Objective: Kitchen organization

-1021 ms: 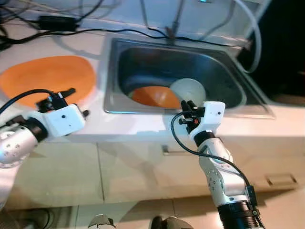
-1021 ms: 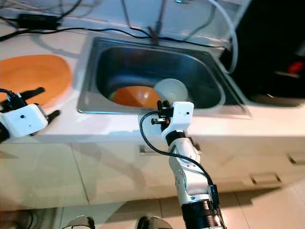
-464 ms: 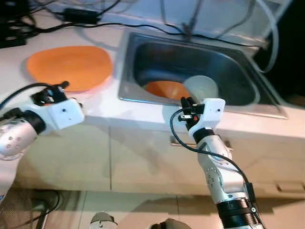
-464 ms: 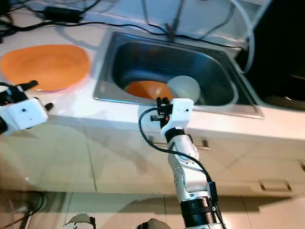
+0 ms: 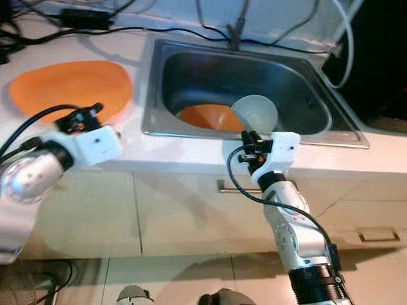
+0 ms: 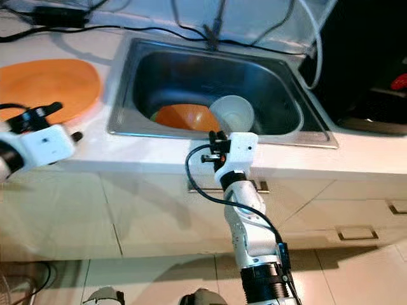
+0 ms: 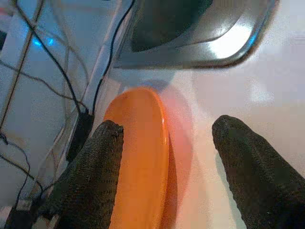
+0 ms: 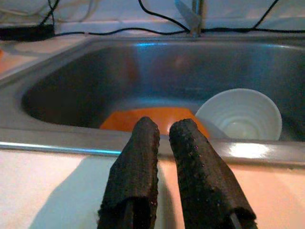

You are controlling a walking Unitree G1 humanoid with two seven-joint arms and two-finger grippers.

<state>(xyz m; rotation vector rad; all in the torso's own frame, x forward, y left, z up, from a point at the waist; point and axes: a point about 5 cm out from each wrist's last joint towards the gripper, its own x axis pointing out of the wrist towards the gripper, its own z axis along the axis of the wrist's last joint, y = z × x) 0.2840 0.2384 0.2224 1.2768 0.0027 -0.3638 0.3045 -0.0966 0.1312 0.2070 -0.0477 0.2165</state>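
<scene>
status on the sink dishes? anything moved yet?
Nothing looks done: the orange dish and white bowl sit in the sink. In hand: left gripper open at the orange plate on the counter; right gripper empty, nearly shut, at the sink's front rim.

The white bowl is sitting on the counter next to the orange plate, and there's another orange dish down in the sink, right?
Not quite. The white bowl is not on the counter; it sits down in the sink, beside the orange dish, as the right wrist view shows clearly. The rest is right: the orange plate lies on the counter, to the left of the sink.
</scene>
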